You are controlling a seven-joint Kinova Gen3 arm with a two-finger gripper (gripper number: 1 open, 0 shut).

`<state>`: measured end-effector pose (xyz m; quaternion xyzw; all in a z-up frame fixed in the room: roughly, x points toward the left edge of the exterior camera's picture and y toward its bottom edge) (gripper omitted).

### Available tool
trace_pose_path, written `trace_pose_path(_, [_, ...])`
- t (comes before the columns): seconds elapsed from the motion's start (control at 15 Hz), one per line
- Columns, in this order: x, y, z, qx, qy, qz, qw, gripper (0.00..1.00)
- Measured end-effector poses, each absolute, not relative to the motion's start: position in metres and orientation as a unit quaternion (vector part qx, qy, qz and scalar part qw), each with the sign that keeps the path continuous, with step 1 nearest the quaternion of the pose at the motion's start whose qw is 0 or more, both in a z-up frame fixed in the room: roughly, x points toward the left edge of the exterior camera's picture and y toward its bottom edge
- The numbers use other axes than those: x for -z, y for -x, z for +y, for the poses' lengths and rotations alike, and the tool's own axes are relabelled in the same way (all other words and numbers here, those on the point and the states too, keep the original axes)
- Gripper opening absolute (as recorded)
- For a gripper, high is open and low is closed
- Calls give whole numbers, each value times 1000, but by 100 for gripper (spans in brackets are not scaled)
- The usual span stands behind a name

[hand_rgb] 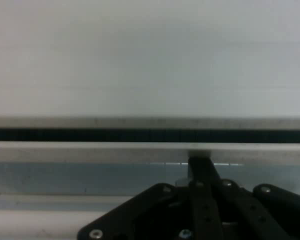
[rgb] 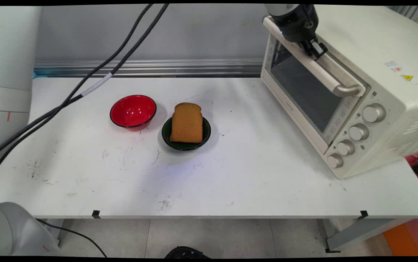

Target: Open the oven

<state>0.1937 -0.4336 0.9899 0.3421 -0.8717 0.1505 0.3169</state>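
The gripper [rgb: 316, 49] sits at the toaster oven's door handle [rgb: 334, 78]; I cannot tell its grasp. The door looks shut. A toast slice [rgb: 186, 123] rests in the green bowl [rgb: 166, 134], right of the red bowl [rgb: 133, 112].

White arm, black screwed claw [rgb: 316, 49]

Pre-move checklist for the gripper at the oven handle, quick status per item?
1. Gripper at the toaster oven door handle: ok.
2. Gripper open or shut on the handle: cannot tell.
3. Oven door closed: ok.
4. Table in front of the door free of objects: ok.
5. Toast slice seated in green bowl: ok.
6. Red bowl apart from the green bowl, empty: ok.
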Motion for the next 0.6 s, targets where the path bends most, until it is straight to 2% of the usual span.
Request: trace_pose_path(0.6, [-984, -205, -411, -135, -358, -878, 286, 0])
